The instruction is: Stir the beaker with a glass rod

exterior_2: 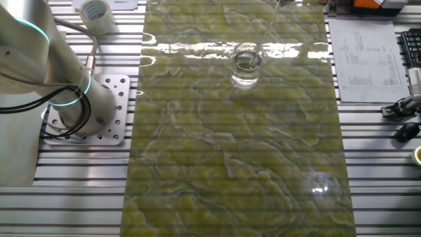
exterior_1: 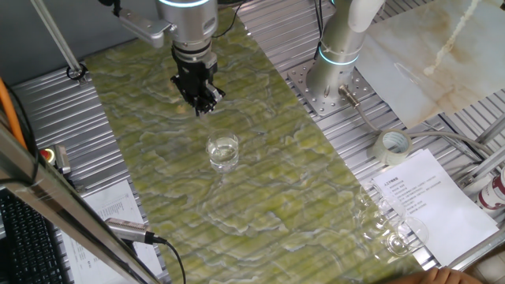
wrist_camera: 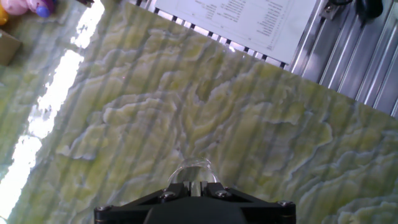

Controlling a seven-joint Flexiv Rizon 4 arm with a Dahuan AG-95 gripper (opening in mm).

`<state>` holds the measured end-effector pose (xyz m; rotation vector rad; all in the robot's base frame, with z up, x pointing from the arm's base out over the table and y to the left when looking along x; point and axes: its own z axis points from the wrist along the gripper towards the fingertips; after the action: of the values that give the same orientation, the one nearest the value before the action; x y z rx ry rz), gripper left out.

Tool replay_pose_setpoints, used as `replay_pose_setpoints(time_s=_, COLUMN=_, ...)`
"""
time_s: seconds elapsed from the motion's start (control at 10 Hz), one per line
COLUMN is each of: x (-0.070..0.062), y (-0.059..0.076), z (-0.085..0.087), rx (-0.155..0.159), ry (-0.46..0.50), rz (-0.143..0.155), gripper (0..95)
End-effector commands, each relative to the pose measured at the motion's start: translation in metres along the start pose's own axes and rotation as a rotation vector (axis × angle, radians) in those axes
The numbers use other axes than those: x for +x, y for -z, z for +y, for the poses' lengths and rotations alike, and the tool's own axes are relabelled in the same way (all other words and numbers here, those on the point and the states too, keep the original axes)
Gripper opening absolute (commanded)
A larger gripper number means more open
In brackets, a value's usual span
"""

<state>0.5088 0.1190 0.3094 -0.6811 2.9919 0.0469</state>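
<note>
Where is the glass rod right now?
In the other fixed view the glass rod leans in the beaker on the green mat, its upper end running off the top edge.

beaker [exterior_2: 247, 66]: clear glass | mat [exterior_2: 237, 164]: glossy green marbled | table [exterior_2: 66, 178]: ribbed metal

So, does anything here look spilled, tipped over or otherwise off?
Nothing stands out. The beaker stands upright on the green mat with no spill showing around it, and the glass rod leans in it. The gripper hangs above and behind the beaker.
</note>
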Motion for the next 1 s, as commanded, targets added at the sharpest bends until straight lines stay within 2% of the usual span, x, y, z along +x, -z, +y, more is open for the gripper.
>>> replay_pose_setpoints(time_s=0.1, x=-0.002, y=0.0, z=0.0, rx=-0.002, ry=-0.008, rz=-0.002, gripper=0.0)
replay_pose_setpoints(time_s=0.3, x=-0.002, y=0.0, z=0.0, rx=0.003, ry=0.015, rz=-0.029, gripper=0.0)
replay_pose_setpoints(time_s=0.5, x=0.0, y=0.002, z=0.003, rx=0.005, ry=0.026, rz=-0.03, gripper=0.0)
replay_pose_setpoints(time_s=1.0, x=0.026, y=0.004, z=0.007, rx=-0.006, ry=0.062, rz=-0.042, gripper=0.0)
